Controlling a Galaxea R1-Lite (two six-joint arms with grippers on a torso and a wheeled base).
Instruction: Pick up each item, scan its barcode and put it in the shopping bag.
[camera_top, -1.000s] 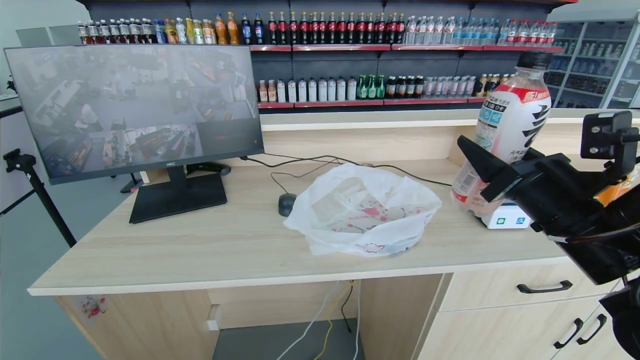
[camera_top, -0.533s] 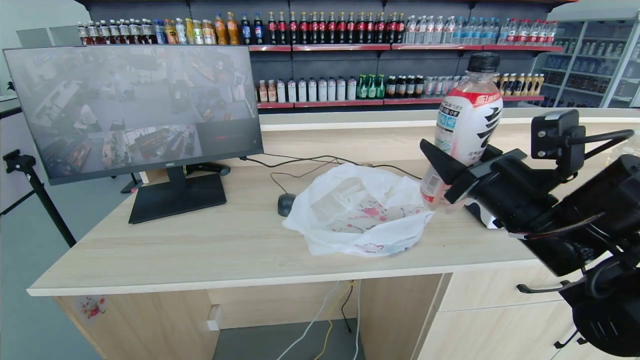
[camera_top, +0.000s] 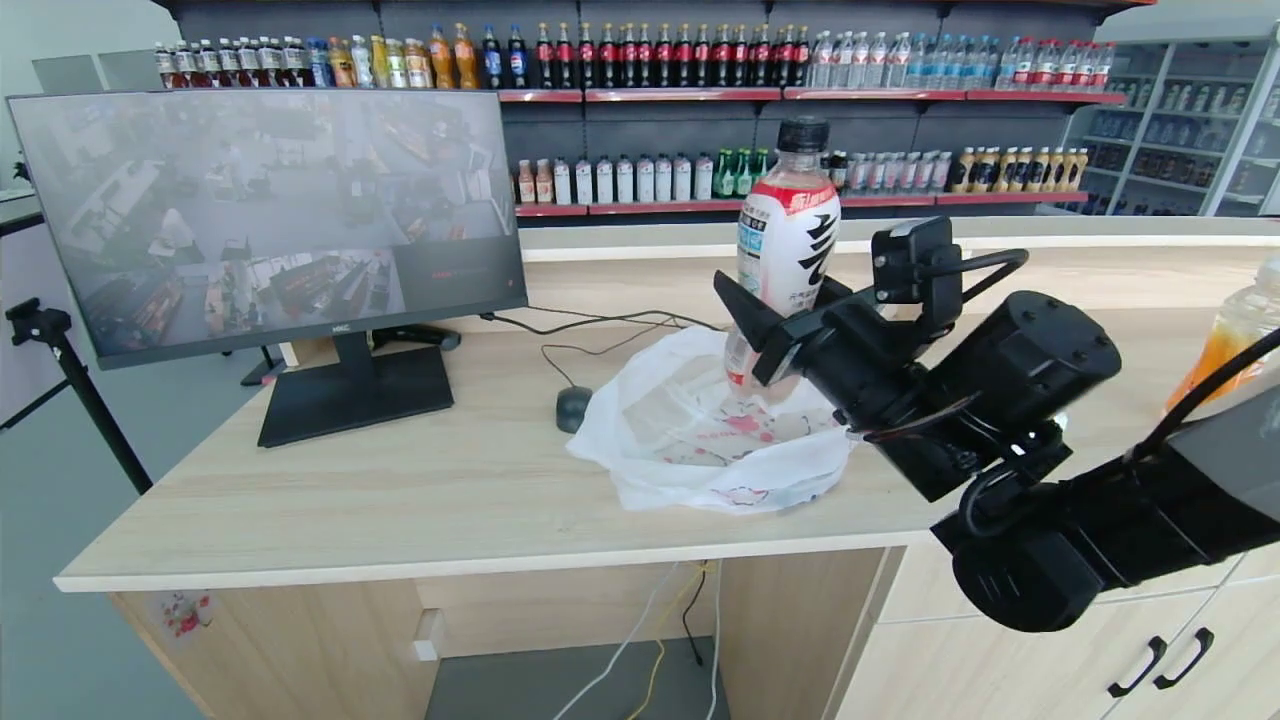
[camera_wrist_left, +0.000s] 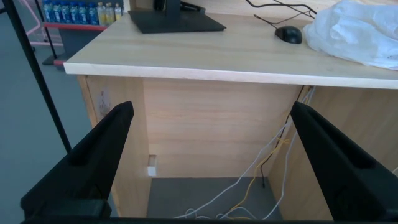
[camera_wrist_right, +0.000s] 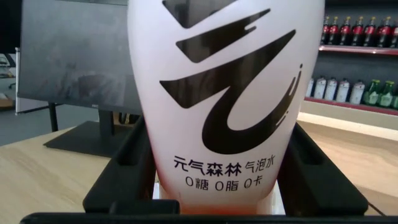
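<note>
My right gripper (camera_top: 775, 335) is shut on a pink drink bottle (camera_top: 783, 240) with a white label and black cap, held upright just above the open white shopping bag (camera_top: 700, 440) on the counter. In the right wrist view the bottle (camera_wrist_right: 227, 106) stands between my black fingers (camera_wrist_right: 118, 180). My left gripper (camera_wrist_left: 211, 155) is held open at about counter height, facing the front of the wooden counter (camera_wrist_left: 217, 62). The shopping bag (camera_wrist_left: 367, 31) lies on the counter.
A monitor (camera_top: 270, 215) on a black stand occupies the counter's left half, with a mouse (camera_top: 574, 406) and cables beside the bag. An orange drink bottle (camera_top: 1228, 340) stands at the right. Shelves of bottles (camera_top: 700, 60) line the back wall. Drawers (camera_top: 1150, 660) sit under the counter's right.
My right arm has carried the bottle leftward from over the scanner area at the right to above the shopping bag. The bag has not moved.
</note>
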